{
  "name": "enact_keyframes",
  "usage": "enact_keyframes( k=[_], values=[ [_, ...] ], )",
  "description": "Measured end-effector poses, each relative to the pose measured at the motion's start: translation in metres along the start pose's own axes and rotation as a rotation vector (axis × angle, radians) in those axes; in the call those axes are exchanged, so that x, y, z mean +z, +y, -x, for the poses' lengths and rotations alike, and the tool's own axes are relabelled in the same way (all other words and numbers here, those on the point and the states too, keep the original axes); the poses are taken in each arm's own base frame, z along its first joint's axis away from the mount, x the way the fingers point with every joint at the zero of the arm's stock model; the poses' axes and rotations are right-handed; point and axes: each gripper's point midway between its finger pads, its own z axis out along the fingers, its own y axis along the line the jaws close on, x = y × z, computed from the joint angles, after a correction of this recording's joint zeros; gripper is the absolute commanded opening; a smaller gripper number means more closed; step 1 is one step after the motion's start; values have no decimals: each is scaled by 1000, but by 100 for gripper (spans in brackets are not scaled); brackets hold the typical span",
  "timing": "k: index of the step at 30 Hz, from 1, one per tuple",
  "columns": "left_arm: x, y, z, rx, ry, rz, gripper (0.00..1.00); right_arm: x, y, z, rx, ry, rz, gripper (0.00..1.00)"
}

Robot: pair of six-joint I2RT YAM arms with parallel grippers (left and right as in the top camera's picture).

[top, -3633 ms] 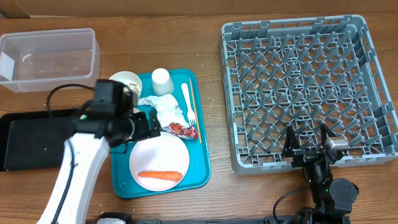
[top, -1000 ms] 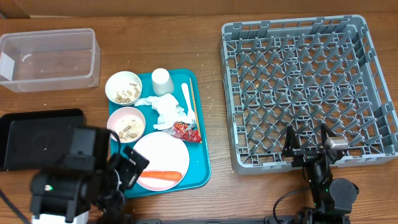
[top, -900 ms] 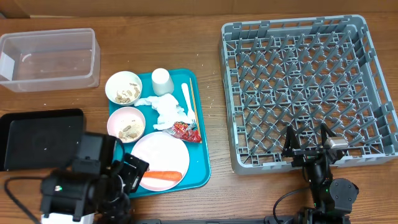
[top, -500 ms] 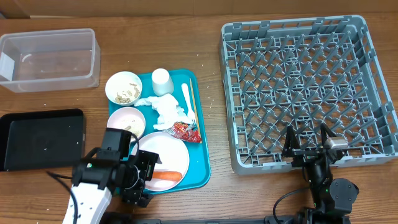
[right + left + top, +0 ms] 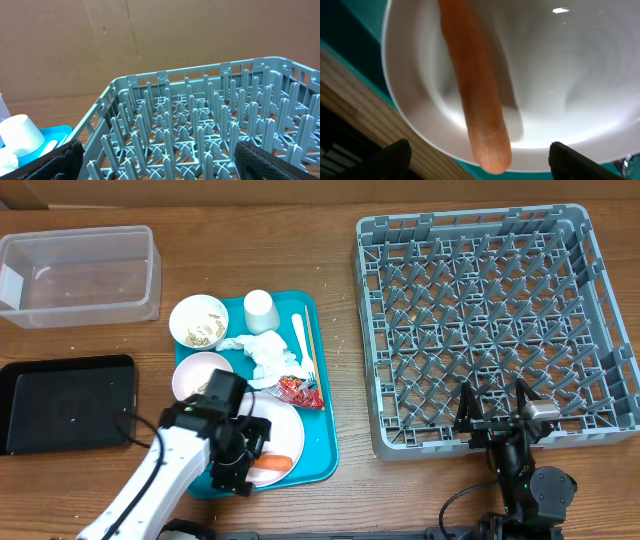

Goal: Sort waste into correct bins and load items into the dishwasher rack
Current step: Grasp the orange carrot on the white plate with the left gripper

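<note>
So the left arm [image 5: 150, 480] was down over the carrot [image 5: 470, 75], which lay on the pale round plate [image 5: 560, 90] at the near end of the teal tray [image 5: 322, 430]. Its jaws were spread wide, one tip on each side of the carrot's rounded end, touching nothing and holding nothing.

My take on doing this bit well: pinch across the thicker middle rather than the tip. The carrot's a smooth tapered cylinder, so it'd probably squirt out or roll on that glossy, slick-looking plate. Squeeze gently and lift straight up so the plate doesn't drag along.

After that it's a choice between the clear plastic tub [image 5: 80, 275] at far left and the matte black tray [image 5: 65, 402], both on the wooden surface [image 5: 345, 490]. The right jaws sat wide open and empty too, parked at the near edge of the grey, peg-covered dishwasher rack [image 5: 490, 310].
</note>
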Motion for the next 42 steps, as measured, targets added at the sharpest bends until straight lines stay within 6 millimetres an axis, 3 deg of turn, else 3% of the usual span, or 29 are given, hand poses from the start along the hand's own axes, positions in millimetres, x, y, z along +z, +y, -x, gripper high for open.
enact_keyframes(
  k=[7, 11, 22, 27, 33, 42],
  values=[
    [16, -7, 1, -25, -47, 22, 91, 0, 0, 0, 1, 0, 0, 100],
    [17, -8, 6, -63, -77, 19, 100, 0, 0, 0, 0, -1, 0, 100],
    [25, -10, 14, -134, -116, 35, 100, 0, 0, 0, 0, 0, 0, 100],
    [29, -20, 14, -143, -110, 6, 100, 0, 0, 0, 0, 0, -1, 100],
    [32, -32, 11, -140, -92, -11, 67, 0, 0, 0, 0, -1, 0, 100],
    [33, -33, 9, -144, -76, -6, 33, 0, 0, 0, 0, 0, -1, 100]
  ],
)
